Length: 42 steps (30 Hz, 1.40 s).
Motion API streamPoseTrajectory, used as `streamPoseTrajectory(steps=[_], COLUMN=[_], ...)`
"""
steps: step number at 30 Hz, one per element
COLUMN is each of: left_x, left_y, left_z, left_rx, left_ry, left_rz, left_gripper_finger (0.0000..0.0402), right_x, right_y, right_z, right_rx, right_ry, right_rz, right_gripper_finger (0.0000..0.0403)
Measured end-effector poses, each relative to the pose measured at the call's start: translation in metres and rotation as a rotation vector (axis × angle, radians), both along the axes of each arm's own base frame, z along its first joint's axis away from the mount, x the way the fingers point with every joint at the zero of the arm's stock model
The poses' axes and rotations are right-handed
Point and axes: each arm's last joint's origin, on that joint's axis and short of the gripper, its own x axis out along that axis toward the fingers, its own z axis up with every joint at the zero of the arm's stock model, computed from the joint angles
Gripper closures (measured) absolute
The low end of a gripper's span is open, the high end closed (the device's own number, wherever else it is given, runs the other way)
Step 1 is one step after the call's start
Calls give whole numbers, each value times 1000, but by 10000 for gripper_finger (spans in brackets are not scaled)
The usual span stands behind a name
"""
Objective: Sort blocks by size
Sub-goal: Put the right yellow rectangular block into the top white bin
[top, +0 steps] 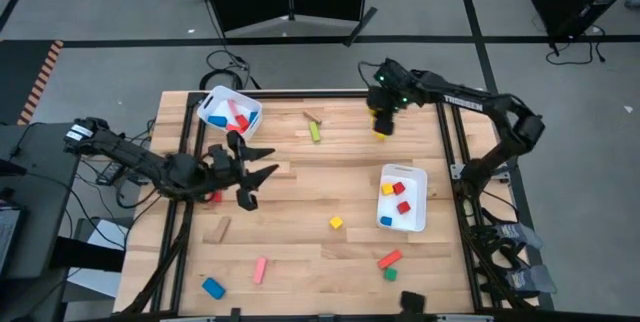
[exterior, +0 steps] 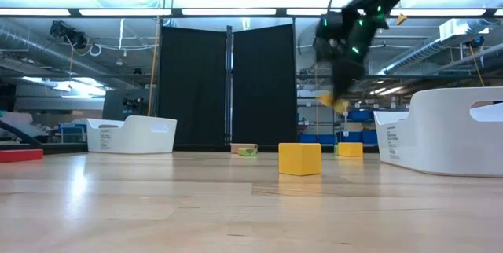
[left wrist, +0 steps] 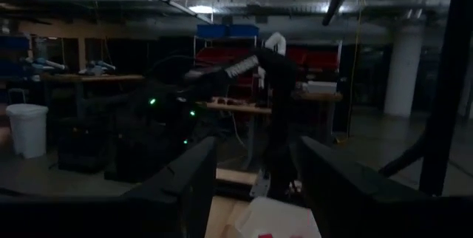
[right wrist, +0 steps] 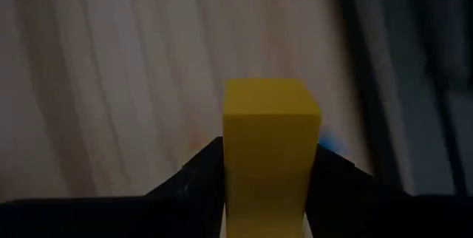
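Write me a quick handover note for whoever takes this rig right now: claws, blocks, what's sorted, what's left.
Right claw: shut on a yellow block, held above the table's far side.
Left claw: open, empty, near the far-left bin.
Done: far-left bin holds red and blue pieces; right bin holds red, yellow and blue cubes.
Left: loose blocks on the table, including a yellow cube, pink bar, blue block, red bar, green bar.

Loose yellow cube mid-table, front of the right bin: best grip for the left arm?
Top-down, fingers closing on two opposite vertical side faces. The yellow cube sits flat on the table with open wood all round, so any face pair works; the low view shows it squat and square. The left gripper is open; the right gripper holds a yellow block.
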Motion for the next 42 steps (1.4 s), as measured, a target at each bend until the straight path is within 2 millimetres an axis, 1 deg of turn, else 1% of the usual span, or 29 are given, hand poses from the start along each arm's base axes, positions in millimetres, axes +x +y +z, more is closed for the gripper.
streamPoseTrajectory(steps=[3,5,8,11,13,17,21,24,29,34,38,40,42], left_x=[-7,-12,-20,-27,-30,-32,-32,-32,-32,-31,-31,-30,-30], left_y=[3,5,8,10,12,12,12,12,11,10,10,10,10], left_z=[7,11,17,21,23,25,24,25,25,24,22,22,21], left_rx=[-15,-20,-32,-41,-46,-51,-62,-60,-50,-44,-43,-49,-54], left_ry=[-35,-56,-87,-110,-124,-138,-137,-140,-143,-137,-119,-113,-105], left_rz=[2,2,3,3,1,-10,-18,-30,-60,-69,-72,-74,-77], left_gripper_finger=[206,206,206,206,206,206,206,206,206,206,206,206,206], right_x=[30,54,90,122,144,187,227,252,286,310,324,324,324], right_y=[8,16,28,35,35,26,16,8,-5,-13,-18,-19,-21], right_z=[18,25,23,14,6,-14,-20,-26,-41,-56,-68,-73,-80], right_rx=[-38,-38,-39,-23,-1,34,29,51,86,112,144,138,145], right_ry=[-291,-477,-689,-850,-912,-943,-982,-1013,-1002,-1007,-1038,-1090,-1090], right_rz=[-11,7,46,66,67,60,74,72,83,82,62,47,13], right_gripper_finger=[258,258,258,258,258,258,258,258,258,258,258,258,258])
